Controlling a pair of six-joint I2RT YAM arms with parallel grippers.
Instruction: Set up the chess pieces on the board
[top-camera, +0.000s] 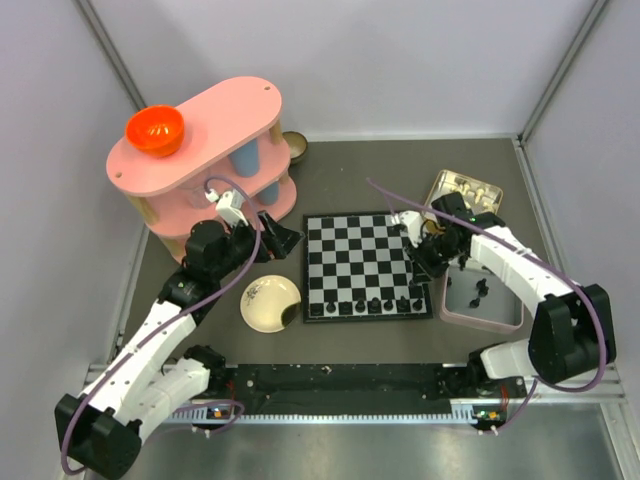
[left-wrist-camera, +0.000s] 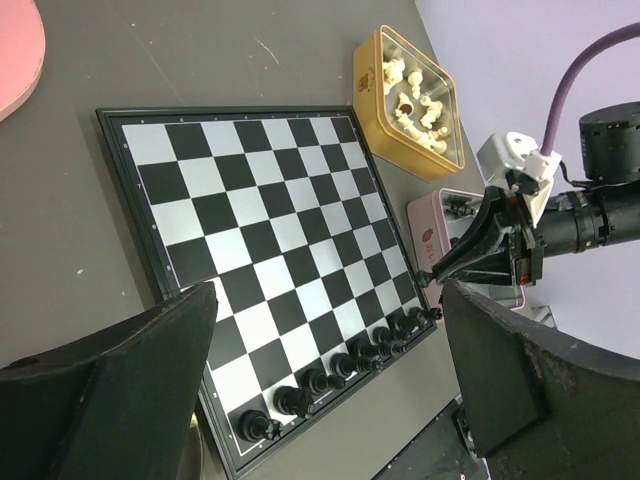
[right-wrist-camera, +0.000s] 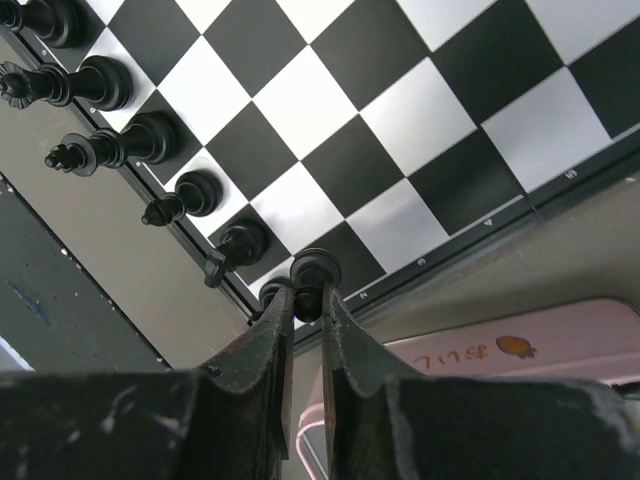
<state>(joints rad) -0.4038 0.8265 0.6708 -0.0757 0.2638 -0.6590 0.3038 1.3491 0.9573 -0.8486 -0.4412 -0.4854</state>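
Jaws of the right gripper (right-wrist-camera: 308, 288) are pinched almost shut on one round-headed black piece (right-wrist-camera: 316, 268). It is held upright at the near right corner of the board (top-camera: 365, 262), just behind the right end piece of the row. Whether its base touches the square I cannot tell. Jaws of the left gripper (left-wrist-camera: 328, 295) stand wide apart with nothing between them, just off the board's left edge and facing across it.

More black pieces (top-camera: 372, 303) stand upright in a single row along the board's near edge, one to a square. The board lies flat in the middle of the tabletop (top-camera: 350, 175).

Just right of the board, under the right arm, sits a pink tray (top-camera: 482, 325) with a few dark pieces in it. Off the board's far right corner is a gold tin (left-wrist-camera: 362, 80) of cream-white pieces (left-wrist-camera: 415, 100). Near the board's near left corner lies a round cream plate (top-camera: 260, 305). Left of the board and farther back stands a pink three-tier shelf (top-camera: 220, 115) with an orange bowl (top-camera: 154, 131) on top. A small dark bowl (top-camera: 296, 146) sits just behind the shelf.
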